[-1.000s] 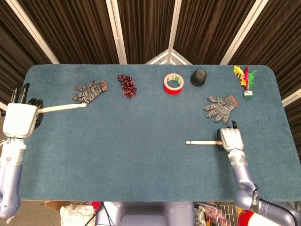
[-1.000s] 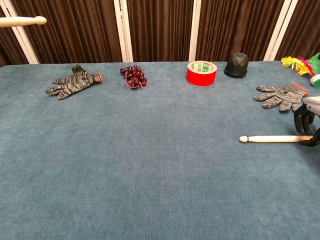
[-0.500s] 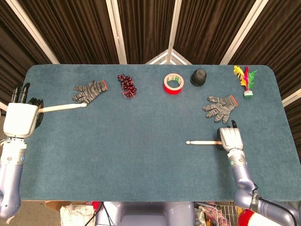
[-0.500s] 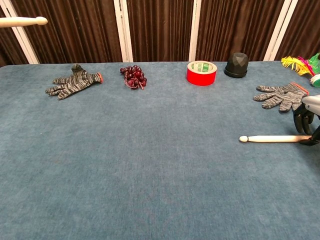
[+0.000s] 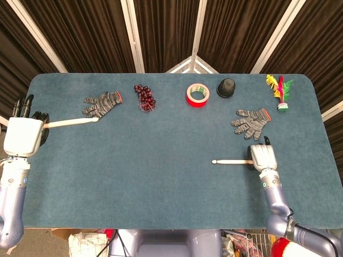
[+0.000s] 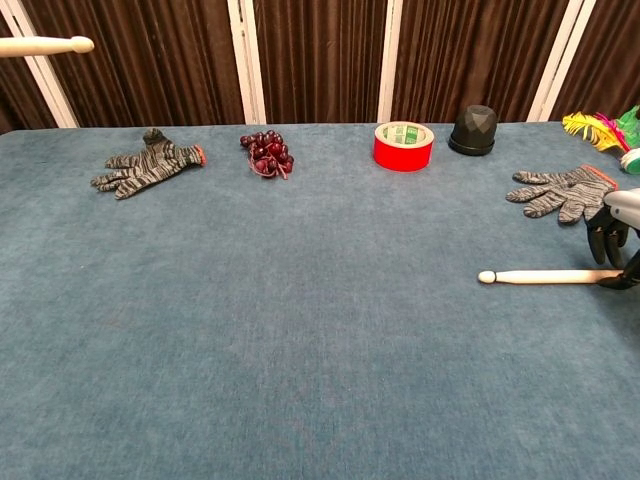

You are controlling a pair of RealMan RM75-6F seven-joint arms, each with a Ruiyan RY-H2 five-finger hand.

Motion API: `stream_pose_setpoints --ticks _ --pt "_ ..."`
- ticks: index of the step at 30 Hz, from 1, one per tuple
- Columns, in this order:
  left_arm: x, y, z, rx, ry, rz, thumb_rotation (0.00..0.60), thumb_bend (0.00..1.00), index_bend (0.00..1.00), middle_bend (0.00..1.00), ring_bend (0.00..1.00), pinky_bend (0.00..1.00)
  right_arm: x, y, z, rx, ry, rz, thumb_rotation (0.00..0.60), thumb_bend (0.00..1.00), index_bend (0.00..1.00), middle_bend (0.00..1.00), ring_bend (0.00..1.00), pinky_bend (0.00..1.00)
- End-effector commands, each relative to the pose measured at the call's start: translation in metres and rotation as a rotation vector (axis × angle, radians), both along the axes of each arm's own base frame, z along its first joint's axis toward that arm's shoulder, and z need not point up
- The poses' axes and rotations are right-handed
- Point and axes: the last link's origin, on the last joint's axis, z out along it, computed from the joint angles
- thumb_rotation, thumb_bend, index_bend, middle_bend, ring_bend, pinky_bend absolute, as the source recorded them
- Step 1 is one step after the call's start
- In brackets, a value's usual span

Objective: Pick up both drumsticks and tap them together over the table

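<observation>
My left hand [image 5: 24, 135] hovers off the table's left edge and grips the butt of a pale wooden drumstick [image 5: 72, 122] that points right toward a striped glove. The chest view shows only that stick's tip [image 6: 48, 45], high at the top left. A second drumstick [image 5: 231, 161] lies low over the table at the right, tip pointing left. My right hand [image 5: 263, 157] covers its butt end. In the chest view the dark fingers [image 6: 606, 240] curl behind this drumstick [image 6: 545, 277] and the thumb sits at its end, so the hand holds it.
Along the back lie a grey striped glove [image 5: 103, 103], dark red grapes [image 5: 144, 96], a red tape roll [image 5: 197, 95], a black cap-like object [image 5: 226, 87] and a feathered shuttlecock [image 5: 280, 91]. A second striped glove [image 5: 251, 121] lies just beyond my right hand.
Hardly anything: the raised left stick's tip has sunk a touch in the chest view. Both hands stay in place.
</observation>
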Motion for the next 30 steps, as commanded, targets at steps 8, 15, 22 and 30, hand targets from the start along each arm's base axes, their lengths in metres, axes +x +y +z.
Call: stream_pose_setpoints --ticks 8,15,22,30 --pt "-0.0007 0.0001 0.0008 0.004 0.005 0.001 0.6 0.53 0.62 0.57 0.07 0.0 -0.0002 -0.0006 -0.0035 0.007 0.0 0.002 0.6 0.27 0.58 0.57 0.36 0.01" --pt "-0.002 0.0003 0.0004 0.003 0.005 0.004 0.6 0.53 0.62 0.57 0.07 0.0 -0.0005 -0.0008 -0.0037 0.007 0.0 0.0 0.6 0.3 0.59 0.57 0.37 0.01" --pt "-0.0018 0.0003 -0.0003 0.004 0.012 0.001 0.6 0.53 0.63 0.57 0.07 0.0 -0.0014 -0.0011 -0.0044 0.009 0.002 -0.002 0.6 0.3 0.6 0.58 0.37 0.01" --pt "-0.0014 0.0 -0.001 0.007 0.022 0.004 0.6 0.53 0.63 0.57 0.07 0.0 -0.0031 -0.0017 -0.004 0.013 0.009 -0.002 0.6 0.31 0.6 0.58 0.37 0.01"
